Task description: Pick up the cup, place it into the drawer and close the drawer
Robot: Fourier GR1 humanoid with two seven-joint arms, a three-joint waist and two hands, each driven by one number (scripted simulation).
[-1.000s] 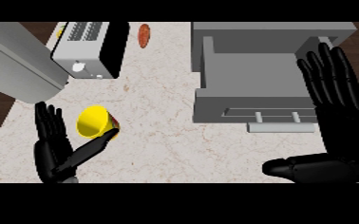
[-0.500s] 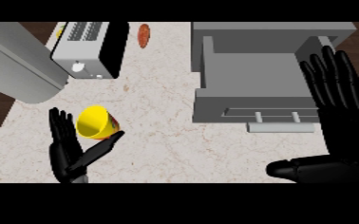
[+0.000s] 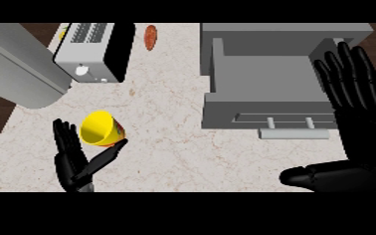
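With straight fingers, the open left hand (image 3: pixel 77 162) at lower left should wrap the yellow cup (image 3: pixel 101 128) squarely before lifting toward the open drawer (image 3: pixel 268 82).

Non-task stuff: light marbled table (image 3: pixel 169 129) with brown veining fills most of the view. Toaster (image 3: pixel 94 51) at top left, grey body with a black right side, slotted top, a white knob on its near face. Just left of it, a large grey slanted cylinder (image 3: pixel 26 72) at the left edge. Small reddish-orange oval item (image 3: pixel 151 37) near the top edge, right of the toaster; can't identify.
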